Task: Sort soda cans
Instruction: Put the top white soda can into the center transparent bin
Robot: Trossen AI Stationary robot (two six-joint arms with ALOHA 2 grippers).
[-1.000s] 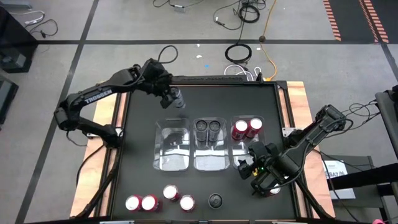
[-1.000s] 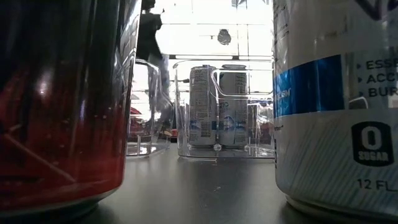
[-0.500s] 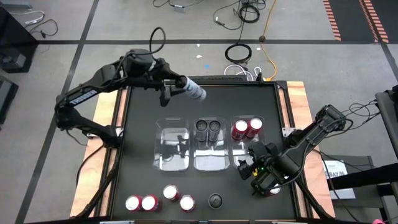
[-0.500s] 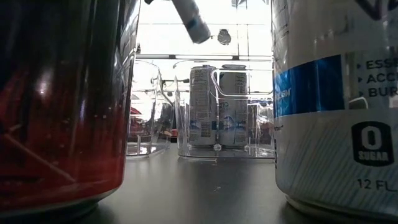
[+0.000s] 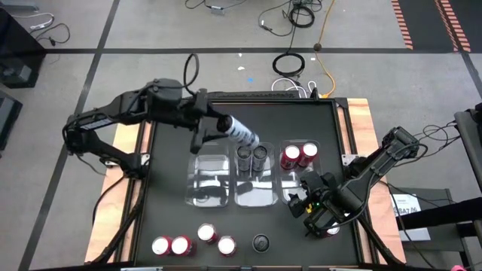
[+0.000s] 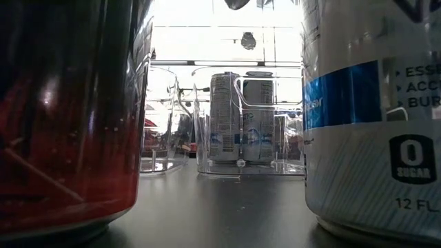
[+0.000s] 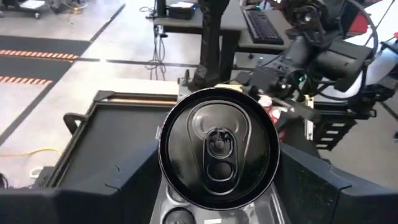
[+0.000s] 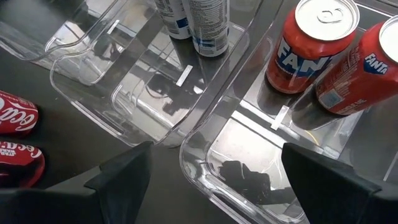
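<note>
My left gripper [image 5: 218,125] is shut on a silver soda can with a blue band [image 5: 242,134]. It holds the can in the air above the far end of the middle clear bin [image 5: 252,192]. The can's dark top [image 7: 217,146] faces the left wrist camera. Two dark-topped cans [image 5: 252,157] stand on their bases in the middle bin, and two red cans [image 5: 299,155] in the right bin [image 5: 295,197]. The left bin [image 5: 208,181] holds no cans. My right gripper [image 5: 307,205] hangs open over the right bin's near end. My left gripper pinches the can's round side between its two fingers [image 7: 127,180], at the top end [image 7: 166,163]. The fingers lie along the can, nearly level. The can sticks out beyond them toward the table's right and near side, lifted clear of everything.
Several red cans [image 5: 181,245] and one dark-topped can [image 5: 260,242] stand along the table's near edge. Another red can [image 5: 332,230] stands by my right arm. The low view is flanked by a red can [image 6: 69,117] and a white-and-blue can [image 6: 372,117].
My left gripper has risen from the table's far left part and swung toward the right, then a little toward the near edge, over the middle bin. The can has gone with it, lifted clear and tipped from nearly upright to almost level.
</note>
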